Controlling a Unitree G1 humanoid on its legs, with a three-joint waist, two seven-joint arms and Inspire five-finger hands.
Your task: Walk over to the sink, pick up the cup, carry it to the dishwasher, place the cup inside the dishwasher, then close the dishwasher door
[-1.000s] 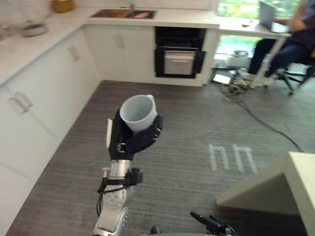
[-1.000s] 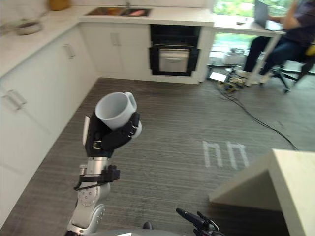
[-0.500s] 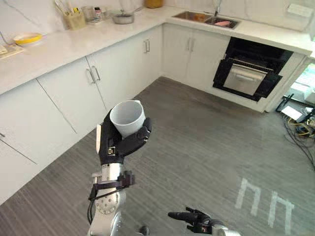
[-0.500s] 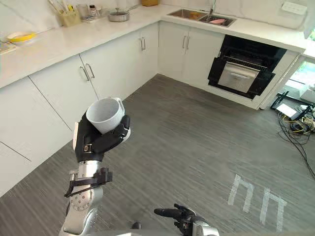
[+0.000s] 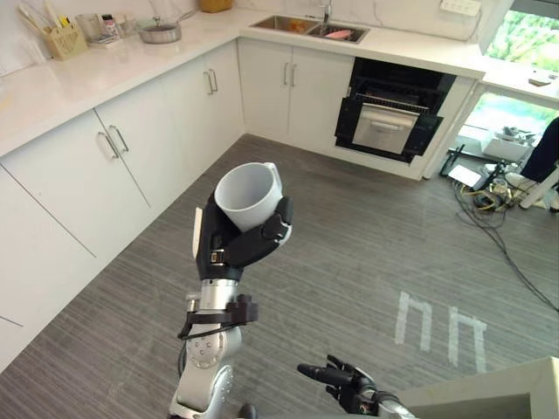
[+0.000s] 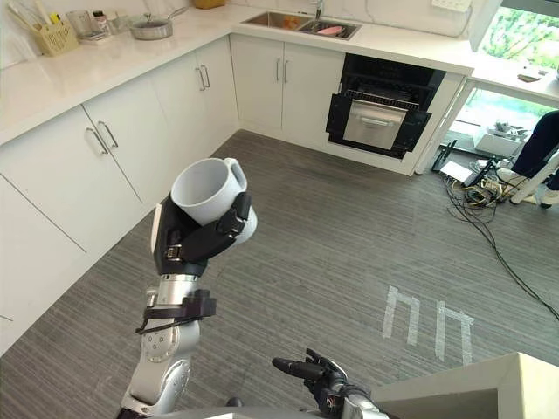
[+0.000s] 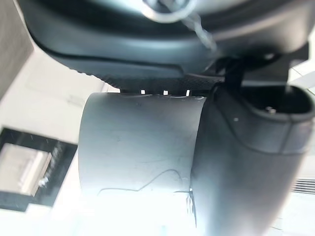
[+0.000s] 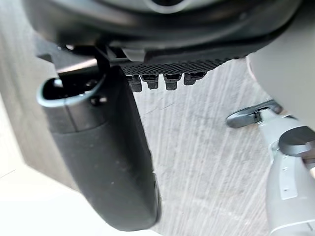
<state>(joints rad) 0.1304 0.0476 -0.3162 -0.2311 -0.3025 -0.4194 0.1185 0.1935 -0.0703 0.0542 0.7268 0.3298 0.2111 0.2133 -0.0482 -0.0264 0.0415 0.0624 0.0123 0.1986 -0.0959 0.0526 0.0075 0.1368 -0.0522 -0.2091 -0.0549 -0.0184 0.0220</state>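
Open grey floor (image 5: 349,262) fills the middle of the frame. White cabinets (image 5: 131,148) under the bench (image 5: 79,78) edge it on the left and along the top, with the sink (image 5: 306,26) at top centre and the dark dishwasher (image 5: 389,122) upper right. Left of centre, the left hand (image 5: 231,249) is curled round the white cup (image 5: 247,194), mouth up. At the bottom edge, the right hand (image 5: 345,382) has loosely straight fingers and holds nothing.

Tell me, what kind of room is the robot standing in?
It looks like a home kitchen: a sink set in a long white counter, a pan on it, and a black built-in appliance below.
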